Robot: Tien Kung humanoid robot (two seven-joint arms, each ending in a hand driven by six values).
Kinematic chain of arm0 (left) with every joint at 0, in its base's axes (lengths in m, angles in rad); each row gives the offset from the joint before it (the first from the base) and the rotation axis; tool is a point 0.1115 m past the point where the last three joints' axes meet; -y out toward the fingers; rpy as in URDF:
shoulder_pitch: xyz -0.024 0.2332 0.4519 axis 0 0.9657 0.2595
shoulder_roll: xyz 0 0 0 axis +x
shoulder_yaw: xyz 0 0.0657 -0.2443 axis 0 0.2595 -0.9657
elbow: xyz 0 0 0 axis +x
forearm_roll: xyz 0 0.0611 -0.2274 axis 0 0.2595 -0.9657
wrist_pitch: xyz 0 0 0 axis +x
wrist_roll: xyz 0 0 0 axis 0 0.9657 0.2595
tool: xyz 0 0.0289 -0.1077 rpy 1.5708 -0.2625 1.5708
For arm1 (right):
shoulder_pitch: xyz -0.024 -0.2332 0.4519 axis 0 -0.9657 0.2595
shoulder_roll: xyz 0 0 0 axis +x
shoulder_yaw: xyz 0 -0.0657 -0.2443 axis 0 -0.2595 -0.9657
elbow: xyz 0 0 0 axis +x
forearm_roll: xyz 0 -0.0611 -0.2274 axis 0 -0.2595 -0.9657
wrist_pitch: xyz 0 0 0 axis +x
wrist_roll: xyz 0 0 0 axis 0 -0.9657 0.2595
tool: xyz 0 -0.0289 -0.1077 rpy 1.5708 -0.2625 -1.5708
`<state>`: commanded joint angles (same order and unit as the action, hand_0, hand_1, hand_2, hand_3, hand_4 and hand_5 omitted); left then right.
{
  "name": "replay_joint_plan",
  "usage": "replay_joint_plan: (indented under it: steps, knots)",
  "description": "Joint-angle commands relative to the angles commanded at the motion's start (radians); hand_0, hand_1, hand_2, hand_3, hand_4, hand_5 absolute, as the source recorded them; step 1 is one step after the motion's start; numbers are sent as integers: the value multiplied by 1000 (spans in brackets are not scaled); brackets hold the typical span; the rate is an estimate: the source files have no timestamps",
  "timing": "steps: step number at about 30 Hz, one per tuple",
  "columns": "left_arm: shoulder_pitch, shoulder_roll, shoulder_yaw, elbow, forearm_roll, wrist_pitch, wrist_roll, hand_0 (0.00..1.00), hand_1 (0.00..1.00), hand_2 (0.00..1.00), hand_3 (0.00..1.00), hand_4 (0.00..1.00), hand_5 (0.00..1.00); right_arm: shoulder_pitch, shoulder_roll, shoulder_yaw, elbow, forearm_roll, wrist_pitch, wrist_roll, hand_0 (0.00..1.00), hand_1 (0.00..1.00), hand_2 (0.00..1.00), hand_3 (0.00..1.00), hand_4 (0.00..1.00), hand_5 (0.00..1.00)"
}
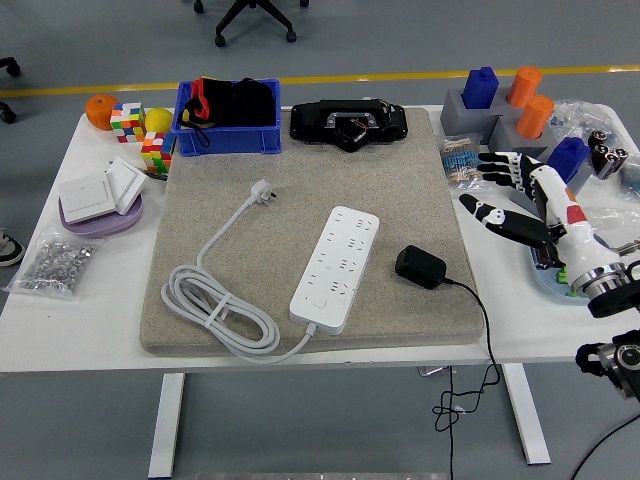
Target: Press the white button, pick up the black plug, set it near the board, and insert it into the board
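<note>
Right hand (515,195) hovered right of mat, fingers spread, empty | step: press white button (318,297) on white plastic power strip (335,268) | advice: descend one fingertip squarely, clear of black plug (420,266)

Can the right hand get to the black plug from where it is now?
Probably yes: the right hand hovers open, right of the mat, and nothing stands between it and the black plug, which lies free beside the power strip.

You get bright, even overhead light and sharp focus; shadows are soft beneath the table (70,310), with faint glare on the floor.
</note>
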<state>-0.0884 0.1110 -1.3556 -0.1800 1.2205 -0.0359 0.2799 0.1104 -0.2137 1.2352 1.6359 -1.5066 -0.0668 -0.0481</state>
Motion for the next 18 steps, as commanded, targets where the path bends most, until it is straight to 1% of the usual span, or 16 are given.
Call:
replay_joint_plan:
  steps: [1, 2, 6, 7, 8, 13, 14, 18]
  knots:
    - [0, 0, 0, 0, 0, 0, 0, 707, 665, 586, 679, 661, 268, 2, 0, -14, 3, 1, 3, -3, 710, 601, 607, 720, 842, 405]
    - [0, -1, 0, 0, -1, 0, 0, 707, 666, 586, 678, 660, 268, 3, 0, -22, 5, 2, 4, -5, 476, 337, 360, 701, 835, 416]
    - [0, -1, 2, 0, -2, 0, -1, 707, 666, 586, 678, 660, 268, 25, -3, -120, 5, 16, 16, -23, 476, 337, 360, 701, 835, 416]
    - [0, -1, 2, 0, -1, 0, -1, 707, 666, 586, 678, 660, 268, 28, -4, -131, 2, 17, 18, -25, 476, 337, 360, 701, 835, 416]
    - [0, -2, 1, 0, 1, 0, 0, 707, 666, 586, 678, 661, 268, 35, -5, -157, -6, 16, 22, -26, 153, 81, 173, 678, 835, 419]
    - [-3, -2, 7, 0, -4, -1, -1, 707, 666, 586, 678, 661, 268, 70, -6, -266, -38, 17, 36, -47, 153, 81, 173, 678, 835, 419]
    - [-3, -2, 7, 0, -4, -1, -1, 706, 666, 586, 678, 661, 269, 76, -6, -284, -42, 19, 37, -51, 42, 15, 125, 671, 857, 399]
    - [-4, -2, 8, 0, -3, -1, 0, 706, 666, 586, 678, 661, 269, 105, -3, -342, -57, 22, 39, -71, 42, 15, 125, 671, 857, 399]
